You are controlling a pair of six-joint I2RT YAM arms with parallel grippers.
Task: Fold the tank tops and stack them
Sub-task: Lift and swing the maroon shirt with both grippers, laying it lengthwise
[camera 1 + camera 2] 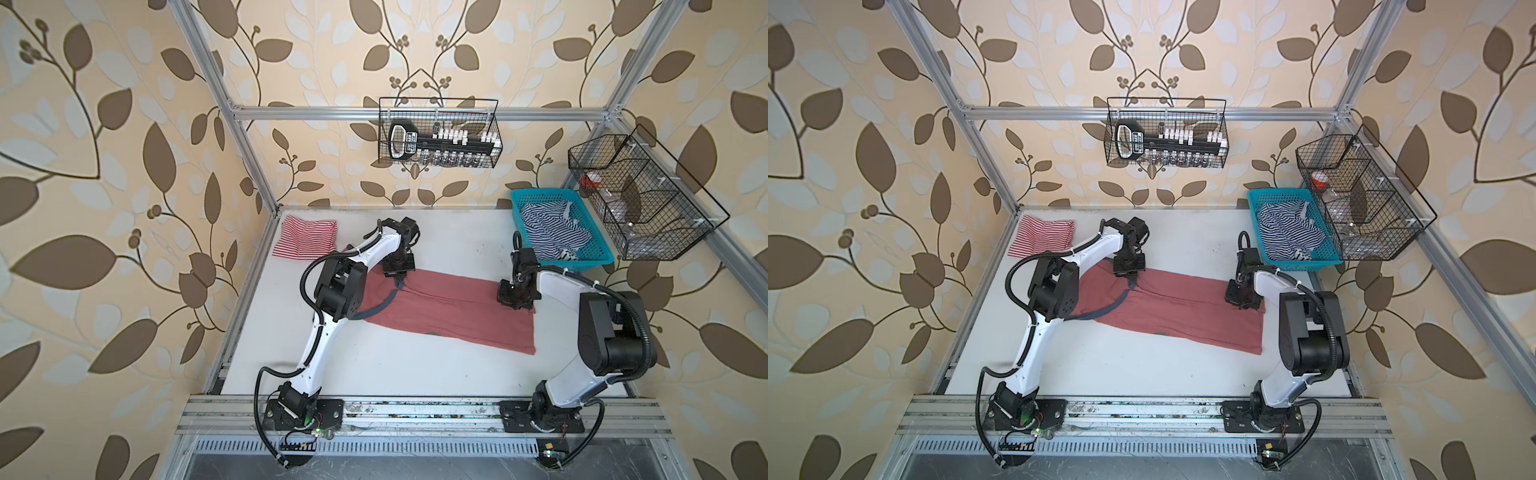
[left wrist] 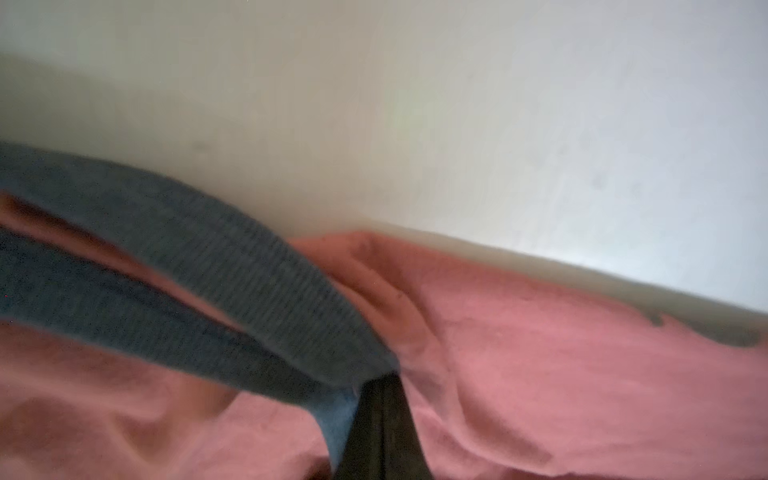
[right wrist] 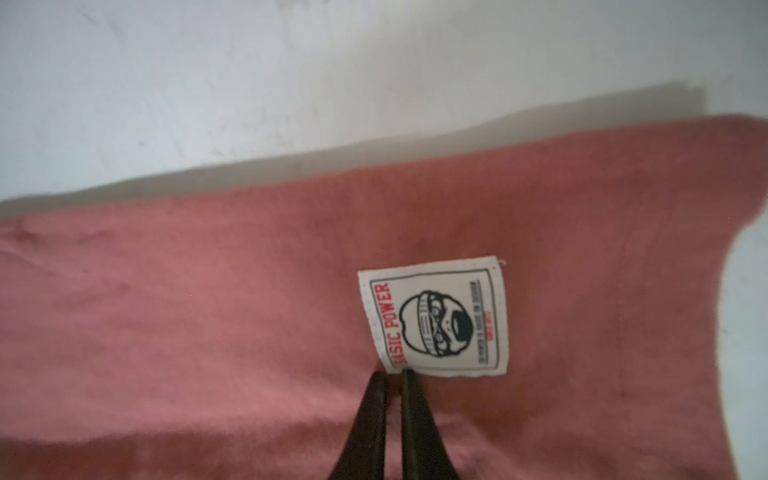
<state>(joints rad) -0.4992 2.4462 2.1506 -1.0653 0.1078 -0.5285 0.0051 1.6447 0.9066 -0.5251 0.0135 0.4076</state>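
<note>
Where my left end effector (image 2: 380, 380) meets the cloth, its fingers are pressed together on the navy trim (image 2: 232, 266) of the dusty red tank top (image 1: 449, 311). That top lies spread across the middle of the white surface (image 1: 374, 365), and my left arm hides its left end in both top views. My right end effector (image 3: 394, 374) shows only a narrow slit between its fingers, tips at the red cloth just beside a white label (image 3: 436, 318); whether cloth is pinched I cannot tell. The label's red lettering reads "BASIC POWER", beside a drawn bearded face in a cap; the small print is too fine to read.

Farther back, the striped tank top (image 1: 305, 240) lies folded in the far left corner. At the far right a turquoise basket (image 1: 598, 253) holds crumpled navy-and-white striped cloth (image 1: 544, 232). Beside it a side wire basket (image 1: 640, 199) holds clear things, one red-topped, hard to make out. A back wire basket (image 1: 440, 133) on the far rail carries a black-and-white item with illegible writing.
</note>
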